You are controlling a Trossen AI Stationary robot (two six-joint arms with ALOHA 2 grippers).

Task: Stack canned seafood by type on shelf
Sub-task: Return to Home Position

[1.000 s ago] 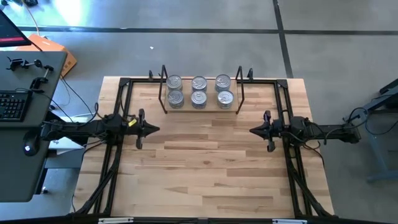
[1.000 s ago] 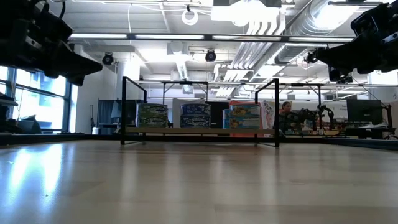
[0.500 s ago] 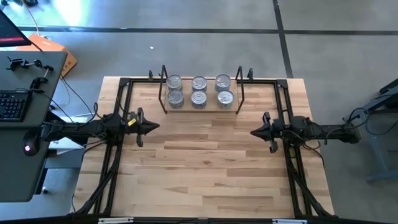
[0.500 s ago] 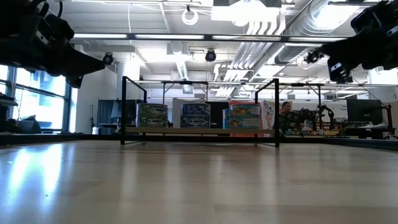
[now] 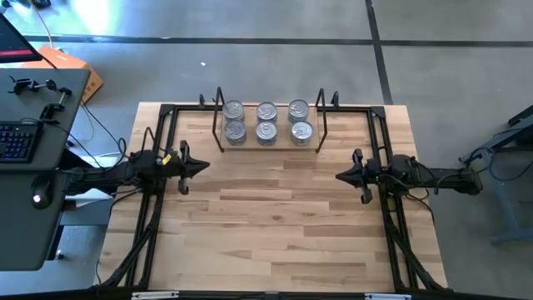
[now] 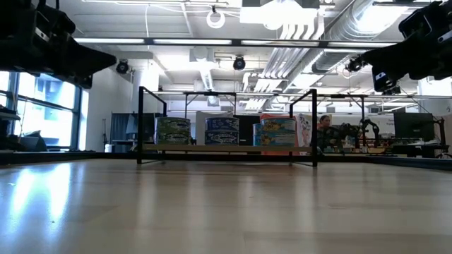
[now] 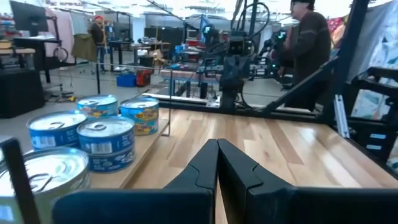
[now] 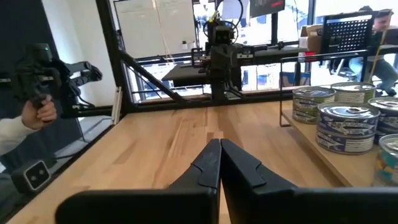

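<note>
The shelf (image 5: 283, 144) stands at the middle of the table's far edge, a light board in a black rod frame (image 6: 313, 127). Several tins of canned seafood (image 5: 266, 122) with silver lids stand on it in three columns; they also show in the left wrist view (image 7: 106, 144) and the right wrist view (image 8: 339, 126). My left gripper (image 5: 205, 167) hovers level at the table's left side, shut and empty (image 7: 217, 147). My right gripper (image 5: 338, 176) hovers level at the right side, also shut and empty (image 8: 220, 145). Both are nearer than the shelf and point at each other.
Black frame rails (image 5: 158, 208) (image 5: 391, 225) run along the table's left and right sides under the arms. Bare wooden tabletop (image 5: 266, 217) lies between the grippers. A desk with a keyboard (image 5: 17, 142) stands left of the table. A person (image 7: 308, 50) sits beyond it.
My left gripper has drawn back a little toward the table's left edge and risen slightly, staying shut. The tins and the shelf have kept still.
</note>
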